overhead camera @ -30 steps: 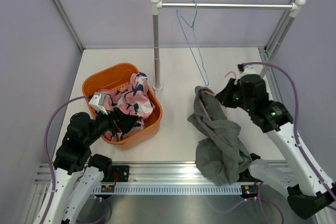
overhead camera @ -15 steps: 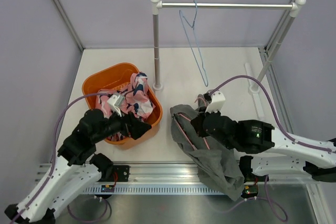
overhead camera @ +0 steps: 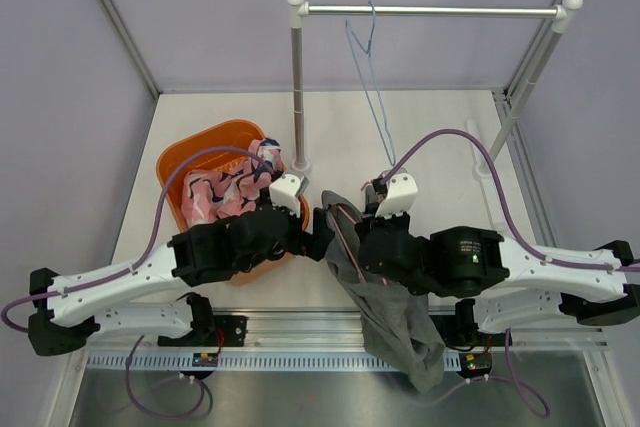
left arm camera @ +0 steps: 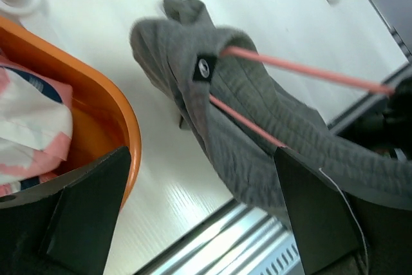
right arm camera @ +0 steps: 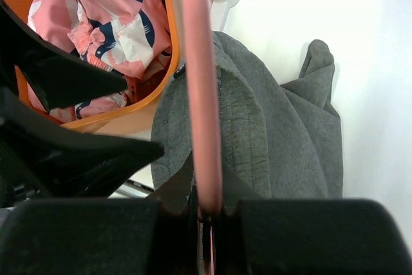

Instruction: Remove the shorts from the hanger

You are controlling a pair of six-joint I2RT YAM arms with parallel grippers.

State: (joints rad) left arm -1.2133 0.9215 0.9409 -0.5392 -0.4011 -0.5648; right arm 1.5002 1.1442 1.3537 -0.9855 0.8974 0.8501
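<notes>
In the left wrist view the pink hanger (left arm camera: 309,70) leaves the right edge, part of it buried in the grey shorts (left arm camera: 257,127), which are slightly blurred at upper left. The orange basket (left arm camera: 109,104) is cut by the left edge. In the right wrist view, shadow hides where the right tool (right arm camera: 207,214) meets the hanger.

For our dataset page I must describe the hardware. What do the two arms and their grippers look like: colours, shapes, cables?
The left arm and right arm have white link shells and black joint housings. A purple cable loops along each. Each wrist carries a small white camera block. The left gripper has flat, black, wedge-shaped fingers.
</notes>
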